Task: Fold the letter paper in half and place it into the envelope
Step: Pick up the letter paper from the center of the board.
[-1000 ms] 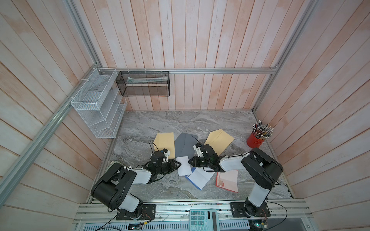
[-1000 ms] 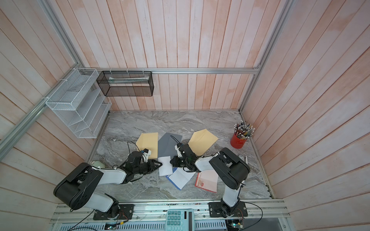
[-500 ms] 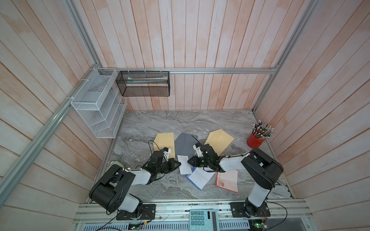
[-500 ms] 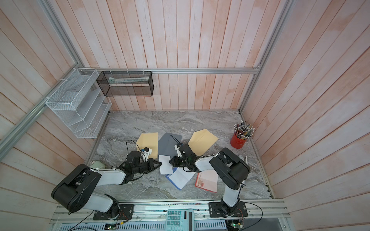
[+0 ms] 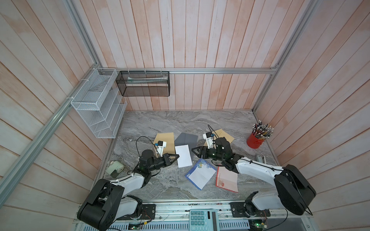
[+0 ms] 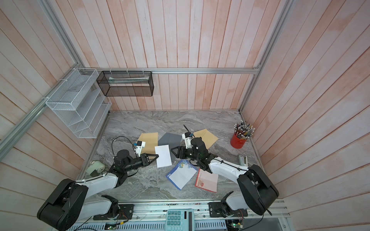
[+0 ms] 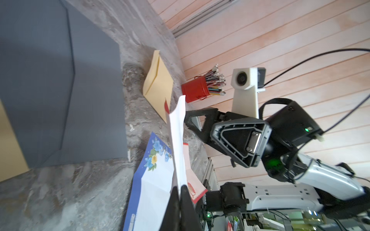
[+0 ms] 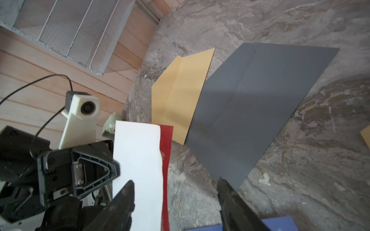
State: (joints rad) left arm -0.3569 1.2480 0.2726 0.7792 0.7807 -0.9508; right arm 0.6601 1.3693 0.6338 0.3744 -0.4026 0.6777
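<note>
**A:** Where was the paper (image 5: 183, 156) found?

**B:** It was held clear of the table (image 5: 160, 124), between the two arms and just in front of the grey envelope (image 5: 186, 139). One long edge was pinched by the left gripper (image 5: 177, 156), its fingers (image 7: 188, 208) pressed together on the sheet.

**A:** And the right gripper (image 5: 195, 153)?

**B:** Its fingers (image 8: 232, 200) were spread and nothing was held. The paper's free edge was seen just beside them.

**A:** How was the paper judged to handle?

**B:** It was judged light, thin and limp. A bow along its length was seen in the left wrist view (image 7: 178, 140). A red face was seen behind the white one in the right wrist view (image 8: 166, 160), so two layers were assumed. If only one layer were gripped, the fold could be expected to spring open.

**A:** Where was a hold advised?

**B:** Across both layers, near a long edge. The end towards the envelope was to be left free, and only light pressure was thought needed.
</note>
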